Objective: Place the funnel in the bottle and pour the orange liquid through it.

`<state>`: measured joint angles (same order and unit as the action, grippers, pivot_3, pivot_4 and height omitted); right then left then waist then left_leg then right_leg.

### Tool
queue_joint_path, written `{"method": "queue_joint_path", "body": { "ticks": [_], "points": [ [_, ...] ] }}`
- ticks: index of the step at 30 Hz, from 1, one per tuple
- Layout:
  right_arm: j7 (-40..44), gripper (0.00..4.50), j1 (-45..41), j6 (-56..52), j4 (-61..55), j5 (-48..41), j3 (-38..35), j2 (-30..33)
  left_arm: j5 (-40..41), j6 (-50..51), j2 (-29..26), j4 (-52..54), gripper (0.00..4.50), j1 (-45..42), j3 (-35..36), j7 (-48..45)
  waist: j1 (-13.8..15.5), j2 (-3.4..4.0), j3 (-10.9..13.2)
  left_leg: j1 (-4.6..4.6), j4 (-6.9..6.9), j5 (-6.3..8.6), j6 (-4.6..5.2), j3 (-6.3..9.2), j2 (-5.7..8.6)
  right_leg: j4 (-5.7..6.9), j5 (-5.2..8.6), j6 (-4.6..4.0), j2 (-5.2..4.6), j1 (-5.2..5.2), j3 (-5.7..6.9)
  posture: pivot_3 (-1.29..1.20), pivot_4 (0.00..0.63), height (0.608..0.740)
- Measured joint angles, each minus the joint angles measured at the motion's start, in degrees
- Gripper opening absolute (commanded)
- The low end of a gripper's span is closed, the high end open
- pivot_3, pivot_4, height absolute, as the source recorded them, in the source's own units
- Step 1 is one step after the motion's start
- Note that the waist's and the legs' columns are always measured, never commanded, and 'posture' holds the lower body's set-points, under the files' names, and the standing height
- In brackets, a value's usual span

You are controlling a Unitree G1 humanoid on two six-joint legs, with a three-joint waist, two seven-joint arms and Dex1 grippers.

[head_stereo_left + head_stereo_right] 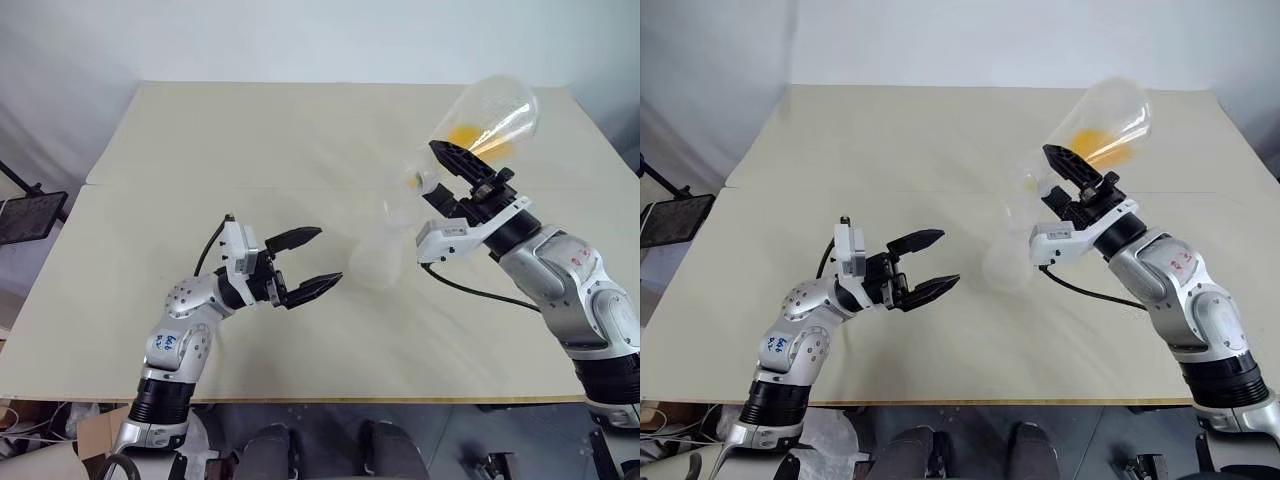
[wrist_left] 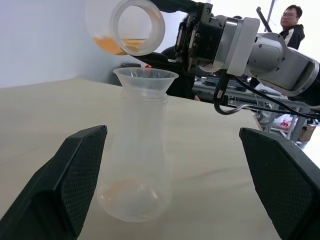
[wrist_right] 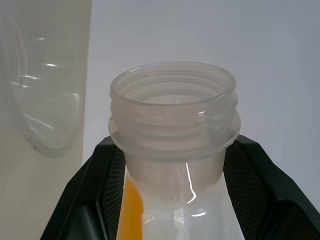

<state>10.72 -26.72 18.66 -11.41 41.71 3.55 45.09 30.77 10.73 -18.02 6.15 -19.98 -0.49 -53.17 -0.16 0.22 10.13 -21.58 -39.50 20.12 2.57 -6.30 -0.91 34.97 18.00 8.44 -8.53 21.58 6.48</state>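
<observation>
Two clear vessels are concerning us. We are gripping the wider flask (image 1: pixel 490 115) by its threaded neck in the right gripper (image 1: pixel 452 168), tilting it mouth-down over the funnel (image 2: pixel 145 79), which is sitting in the bottle (image 2: pixel 136 165) mid-table. Orange liquid (image 1: pixel 466 135) is pooling near the flask's shoulder. Left gripper (image 1: pixel 305 262) is hanging wide, empty, just left of the bottle. We judge everything light, slick and tippy.

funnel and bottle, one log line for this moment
funnel seated in bottle | right fingers tilt flask over it | orange liquid | left gripper open
</observation>
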Motion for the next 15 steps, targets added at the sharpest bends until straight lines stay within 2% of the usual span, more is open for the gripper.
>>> {"method": "queue_joint_path", "body": {
  "ticks": [15],
  "points": [
    [-3.2,2.44,0.0,1.4,0.5,2.7,0.0,0.7,-0.5,-0.2,0.0,-0.2,4.50,-0.7,0.0,0.2,0.0,0.00,0.0,0.00,0.00,0.00,0.00,0.00,0.00,0.00,0.00,0.00,0.00,0.00,0.00,0.00,0.150,0.740]
  ]
}}
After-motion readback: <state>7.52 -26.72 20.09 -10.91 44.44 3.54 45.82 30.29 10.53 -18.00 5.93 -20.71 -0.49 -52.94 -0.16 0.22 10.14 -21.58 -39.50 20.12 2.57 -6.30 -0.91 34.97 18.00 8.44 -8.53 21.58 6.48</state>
